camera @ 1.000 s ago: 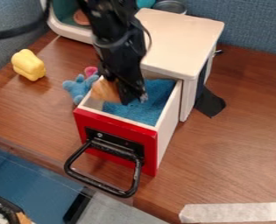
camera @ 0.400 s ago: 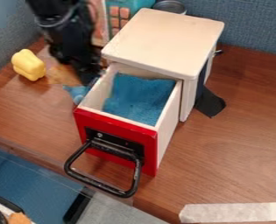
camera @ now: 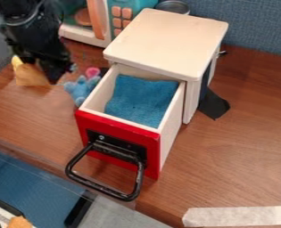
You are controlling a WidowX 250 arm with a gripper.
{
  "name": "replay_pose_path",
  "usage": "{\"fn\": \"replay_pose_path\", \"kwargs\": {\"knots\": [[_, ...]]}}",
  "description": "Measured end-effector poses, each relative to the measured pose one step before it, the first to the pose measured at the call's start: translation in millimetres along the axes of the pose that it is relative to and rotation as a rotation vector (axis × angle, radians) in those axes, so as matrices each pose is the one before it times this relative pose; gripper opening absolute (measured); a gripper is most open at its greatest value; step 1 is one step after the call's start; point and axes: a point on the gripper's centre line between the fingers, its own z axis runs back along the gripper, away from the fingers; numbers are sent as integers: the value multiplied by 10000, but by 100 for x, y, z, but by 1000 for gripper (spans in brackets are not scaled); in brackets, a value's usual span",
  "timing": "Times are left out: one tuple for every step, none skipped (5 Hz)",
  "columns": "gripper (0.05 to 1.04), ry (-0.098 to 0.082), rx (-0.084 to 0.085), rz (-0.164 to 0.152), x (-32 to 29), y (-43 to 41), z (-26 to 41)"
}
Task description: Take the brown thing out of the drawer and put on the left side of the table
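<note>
Brown, angular, smooth-looking thing (camera: 30, 75) is what I have in the black two-finger gripper (camera: 43, 71), whose jaws are closed on it, kept apart by its bulk. I see both at the upper left, outside the drawer and over the left side of the brown wooden table (camera: 226, 156); whether the thing touches the tabletop, I cannot tell. Just behind it, mostly hidden from me, is a yellow object (camera: 15, 62). To the gripper's right, a small blue plush toy with a pink part (camera: 78, 90) sits against the side of the pulled-out pale wooden drawer with a red front (camera: 88, 129). Inside that I have a blue cloth (camera: 141, 100) lying along the bottom, and a black metal handle (camera: 109, 189) juts from the front. The drawer belongs to a cream-topped wooden cabinet (camera: 169, 40), with a piece of black fabric (camera: 214, 105) at its right. Farther back, I see a teal and white toy microwave (camera: 83, 34) and a round silver tin (camera: 173, 6).
</note>
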Motion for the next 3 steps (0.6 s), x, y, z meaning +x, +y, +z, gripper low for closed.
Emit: {"fn": "replay_pose_path", "kwargs": {"knots": [[407,85,929,1004,-384,1972,-1367],[407,197,430,1124,-124,880,-2871],[407,541,697,632,-378,694,-3186]]}}
